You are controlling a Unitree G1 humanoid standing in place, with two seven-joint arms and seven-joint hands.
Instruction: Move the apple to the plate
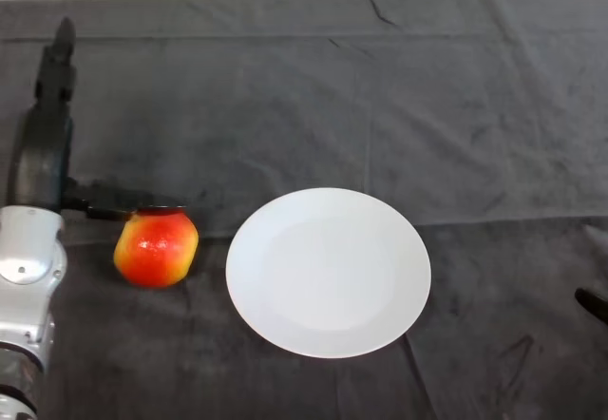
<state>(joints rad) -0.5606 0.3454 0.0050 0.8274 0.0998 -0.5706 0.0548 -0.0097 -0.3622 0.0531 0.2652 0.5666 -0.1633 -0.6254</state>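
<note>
A red and yellow apple (157, 247) rests on the dark cloth, just left of a white plate (328, 271) that has nothing on it. A small gap of cloth separates the two. My left hand (43, 154) stands to the left of the apple and slightly behind it. It is open, with its fingers (59, 54) stretched straight toward the far side of the table. The thumb (119, 211) sticks out to the right and reaches the apple's top back edge; I cannot tell whether it touches. The silver forearm (27, 277) rises from the lower left corner.
Folds and creases run across the dark cloth (456, 116). Its far edge meets a white wall along the top. A small dark object (594, 304) pokes in at the right edge.
</note>
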